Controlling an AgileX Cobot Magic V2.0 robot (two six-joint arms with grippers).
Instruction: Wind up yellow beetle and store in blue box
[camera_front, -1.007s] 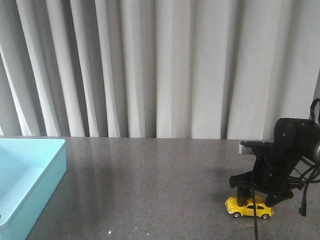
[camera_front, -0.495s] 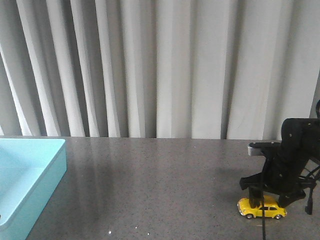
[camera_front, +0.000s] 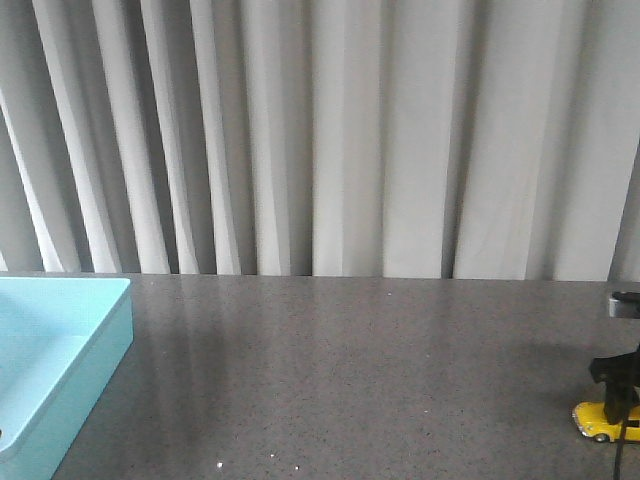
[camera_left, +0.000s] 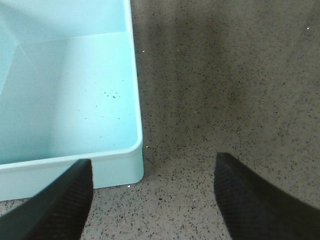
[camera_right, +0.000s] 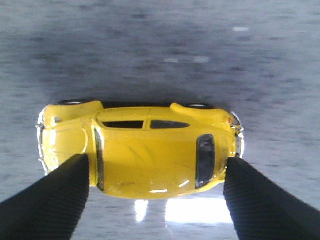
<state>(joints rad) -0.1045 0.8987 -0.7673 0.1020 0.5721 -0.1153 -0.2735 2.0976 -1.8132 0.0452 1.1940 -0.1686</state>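
Observation:
The yellow beetle stands on its wheels on the dark speckled table at the far right edge of the front view. My right gripper is mostly cut off by that edge and sits over the car. In the right wrist view the beetle lies crosswise between my black ribbed fingers, one at each end, and the right gripper is open over it. The blue box stands at the near left. My left gripper is open and empty beside the box's corner.
Grey pleated curtains hang behind the table's far edge. The dark speckled tabletop stretches between the blue box and the beetle. The box's inside holds only a few dark specks.
My right gripper has dragged the yellow beetle to the right along the table, nearly out of the front view. The blue box has not moved.

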